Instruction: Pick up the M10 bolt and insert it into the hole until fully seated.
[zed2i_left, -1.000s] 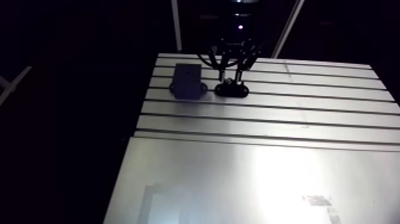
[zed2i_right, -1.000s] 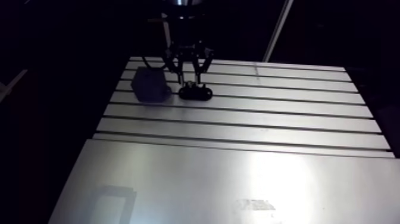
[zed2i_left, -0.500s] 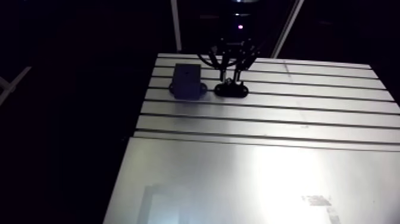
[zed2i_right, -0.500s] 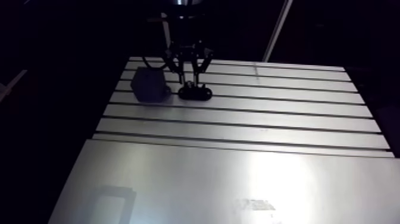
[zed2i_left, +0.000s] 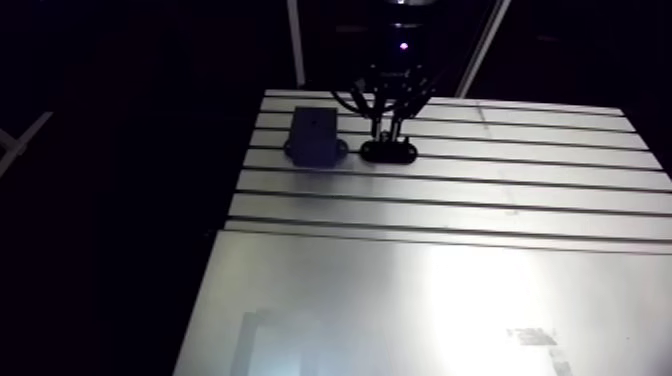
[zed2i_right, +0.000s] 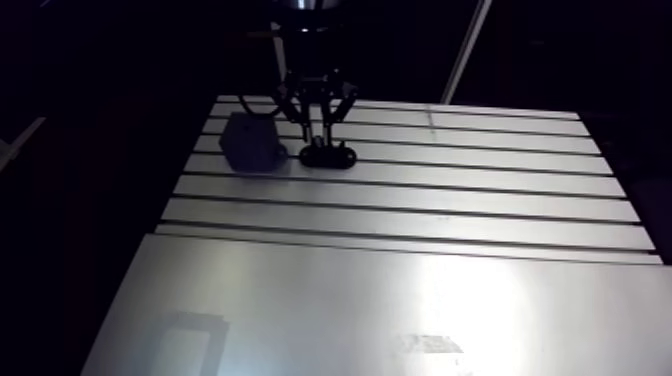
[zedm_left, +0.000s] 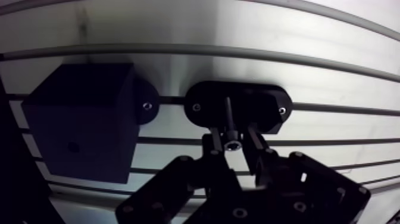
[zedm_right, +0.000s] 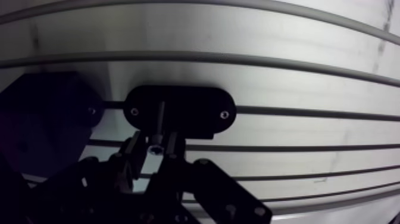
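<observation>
Claw (zedm_left: 232, 138): released; fingers (zedm_left: 215, 145) flank the M10 bolt (zedm_left: 229, 122) head, with narrow gaps.
M10 bolt: upright in black oval holder (zedm_left: 265, 110), near worktop (zed2i_left: 450, 200) far edge.
Block (zedm_left: 83, 113): beside holder, toward far left corner; hole (zedm_left: 72, 146) on top.
Grip: best to centre first, clench evenly, lift straight.
Views: only wrist view shows bolt and gaps; arm view shows their place.

No lettering, label, brand name or number can be read in the arm view or the wrist view. A small dark patch (zed2i_left: 535, 338) is seen on the smooth plate (zed2i_left: 330, 300) at the near end of the table (zed2i_left: 560, 200), but it is too blurred for any characters to be made out.
</observation>
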